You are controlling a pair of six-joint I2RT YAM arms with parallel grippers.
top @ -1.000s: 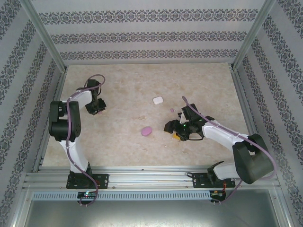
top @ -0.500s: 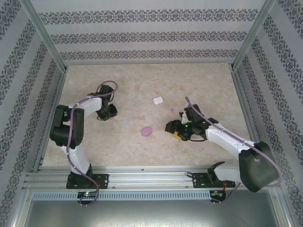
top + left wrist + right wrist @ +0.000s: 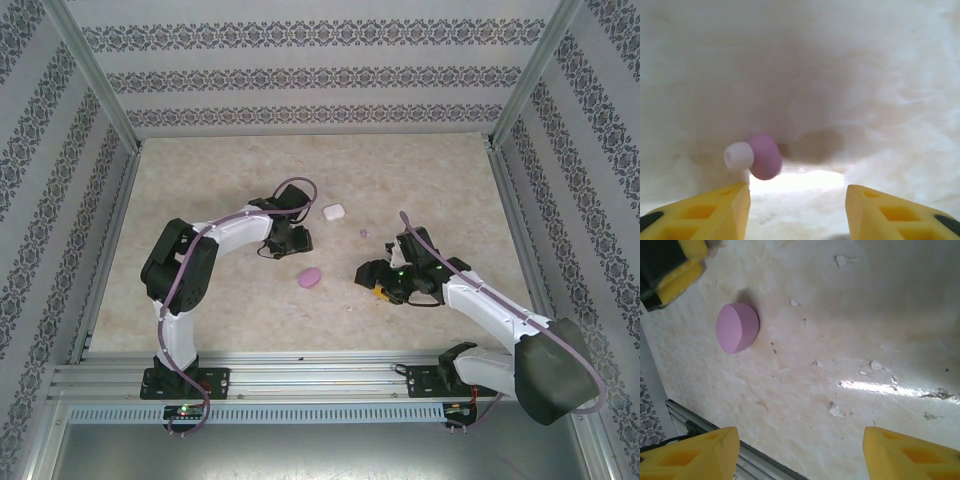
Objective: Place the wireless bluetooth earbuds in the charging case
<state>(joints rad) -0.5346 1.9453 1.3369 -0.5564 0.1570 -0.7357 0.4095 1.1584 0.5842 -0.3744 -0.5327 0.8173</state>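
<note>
**A:** What does the left wrist camera give that the overhead one can't?

**B:** The earbud [image 3: 755, 156]. It's a tiny rounded piece with a mauve body and a whitish cap at one end, and it looks smooth and blurred. It sits on the table [image 3: 200, 180] just past the tip of one yellow finger, outside the gap. The left gripper [image 3: 797, 189] stands open with nothing between its jaws.

**A:** And from above?

**B:** The layout. The white case [image 3: 334, 212], a glossy rounded pebble, lies just beyond the left gripper. The pink case [image 3: 310, 277] lies nearer the arm bases, between the two grippers. There's also a mauve speck [image 3: 364, 233] beside the right arm, too small to identify.

**A:** What about the right wrist view?

**B:** It shows the pink case as a matte disc with a flat face. The table is a marbled beige sheet, shiny and flaked in spots. The right gripper [image 3: 800, 435] is spread wide and empty, with the pink case well ahead of it, off to one side.
</note>
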